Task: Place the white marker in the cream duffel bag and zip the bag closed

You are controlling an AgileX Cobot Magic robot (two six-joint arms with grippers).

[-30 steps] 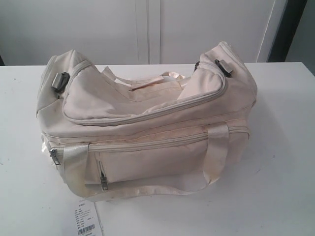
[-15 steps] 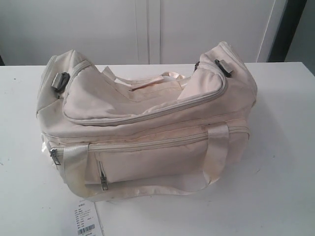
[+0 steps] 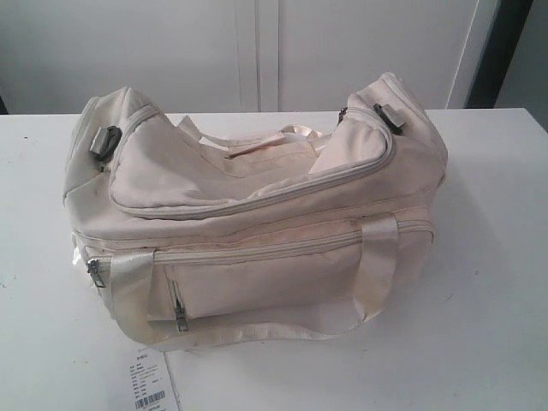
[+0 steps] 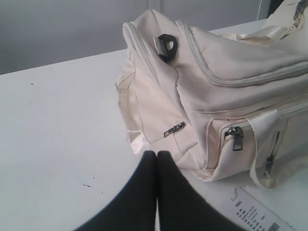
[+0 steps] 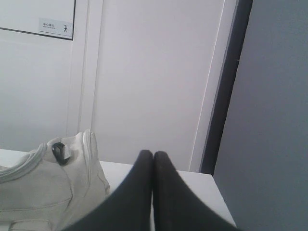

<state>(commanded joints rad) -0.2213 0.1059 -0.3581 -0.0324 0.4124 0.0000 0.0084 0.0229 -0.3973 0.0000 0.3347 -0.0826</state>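
The cream duffel bag (image 3: 257, 205) lies across the middle of the white table (image 3: 479, 325), its curved top flap lying down with the zip line running along the front. No white marker shows in any view. Neither arm appears in the exterior view. In the left wrist view my left gripper (image 4: 157, 154) is shut and empty, just off the bag's end (image 4: 192, 96) near a side zip pull. In the right wrist view my right gripper (image 5: 152, 154) is shut and empty, raised beside the bag's other end (image 5: 53, 178).
A white barcoded paper tag (image 3: 152, 381) hangs off the bag at the table's front edge, seen too in the left wrist view as the tag (image 4: 262, 214). Grey buckles (image 3: 104, 141) sit at both bag ends. A white wall (image 3: 257, 51) stands behind the table.
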